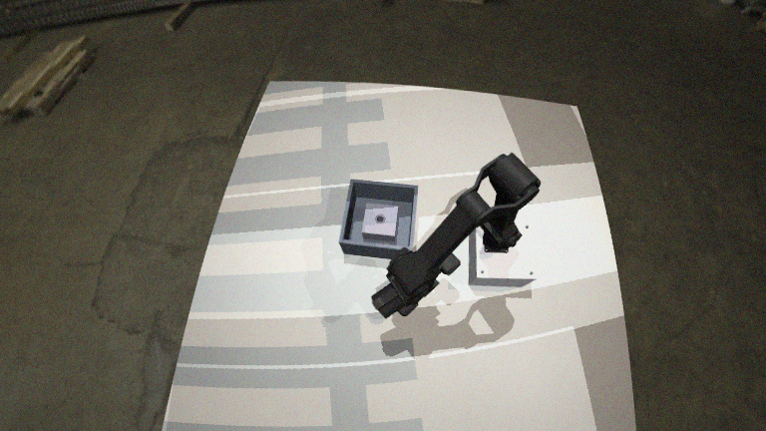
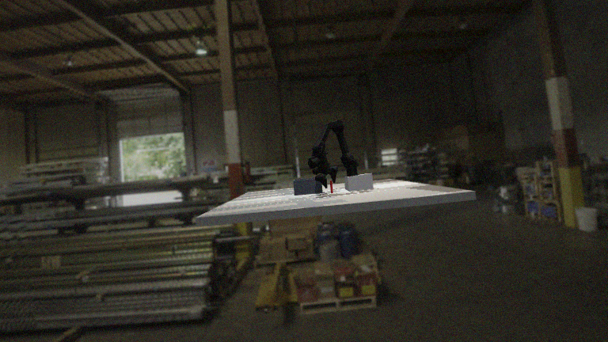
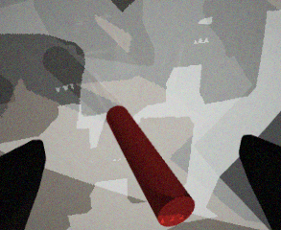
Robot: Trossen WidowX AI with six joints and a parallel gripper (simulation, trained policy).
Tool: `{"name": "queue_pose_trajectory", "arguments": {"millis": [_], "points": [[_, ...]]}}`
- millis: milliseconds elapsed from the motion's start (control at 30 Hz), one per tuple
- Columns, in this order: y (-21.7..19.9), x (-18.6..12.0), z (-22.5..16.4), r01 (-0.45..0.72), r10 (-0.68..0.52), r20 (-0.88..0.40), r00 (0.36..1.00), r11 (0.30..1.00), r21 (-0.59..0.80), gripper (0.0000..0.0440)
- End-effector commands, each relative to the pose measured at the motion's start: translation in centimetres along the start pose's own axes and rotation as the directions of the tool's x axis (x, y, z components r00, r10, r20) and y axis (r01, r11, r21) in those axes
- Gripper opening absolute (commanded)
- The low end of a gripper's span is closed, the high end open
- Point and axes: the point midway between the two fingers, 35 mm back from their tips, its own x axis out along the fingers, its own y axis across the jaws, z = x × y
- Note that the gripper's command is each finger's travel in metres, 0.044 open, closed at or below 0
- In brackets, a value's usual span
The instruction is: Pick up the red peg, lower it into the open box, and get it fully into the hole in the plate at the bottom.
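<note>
Your pincer (image 2: pixel 328 181) (image 3: pixel 144 148) is spread wide open with nothing gripped, its fingertips on either side of the red peg (image 2: pixel 331 187) (image 3: pixel 150 165) in your wrist view but apart from it; the peg stands upright on the tabletop (image 1: pixel 270 398) (image 2: pixel 403 195), outside the open box (image 1: pixel 378 251) (image 2: pixel 307 187) and near it, while inside the box you can see the plate (image 1: pixel 389 228) with its hole (image 1: pixel 380 218) unfilled
</note>
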Motion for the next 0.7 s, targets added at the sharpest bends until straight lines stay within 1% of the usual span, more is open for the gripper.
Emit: {"name": "queue_pose_trajectory", "arguments": {"millis": [0, 233, 500, 533, 667], "points": [[-0.1, 1.3, 0.1, 0.004, -0.004, 0.01, 1.0, 1.0, -0.001, 0.04], [-0.3, 3.0, -0.1, 0.02, -0.02, 0.003, 1.0, 1.0, -0.001, 0.0222], [-1.2, 4.6, -0.5, 0.076, -0.076, -0.014, 0.997, 0.997, -0.005, 0.002], [-1.4, 4.7, -0.6, 0.085, -0.085, -0.017, 0.996, 0.996, -0.008, 0.0], [-1.2, 4.0, 0.0, 0.077, -0.077, 0.014, 0.997, 0.997, -0.019, 0.0]]}}
